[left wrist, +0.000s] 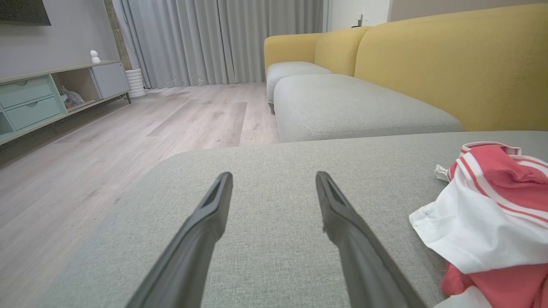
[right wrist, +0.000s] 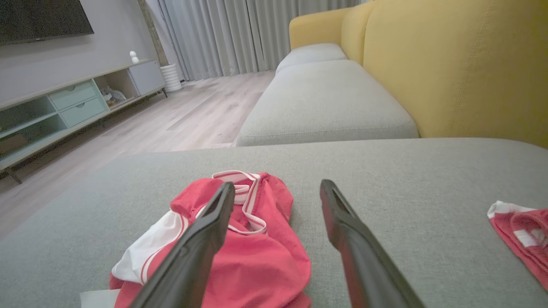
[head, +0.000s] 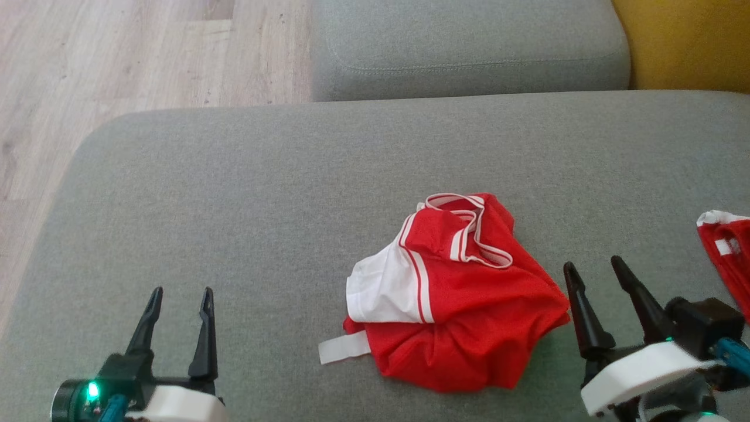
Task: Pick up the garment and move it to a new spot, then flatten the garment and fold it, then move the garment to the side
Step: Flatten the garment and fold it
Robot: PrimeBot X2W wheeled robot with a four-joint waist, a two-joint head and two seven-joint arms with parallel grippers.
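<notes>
The crumpled garment lies toward the cushion's near edge. The left tool and right tool flank it, fingers apart, empty.

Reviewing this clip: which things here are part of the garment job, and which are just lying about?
Part of the job:
crumpled red-and-white garment
grey cushion it lies on
left end effector and right end effector, both open and empty

Just lying about:
second red garment at the right edge
yellow sofa back
cabinet
curtains
</notes>
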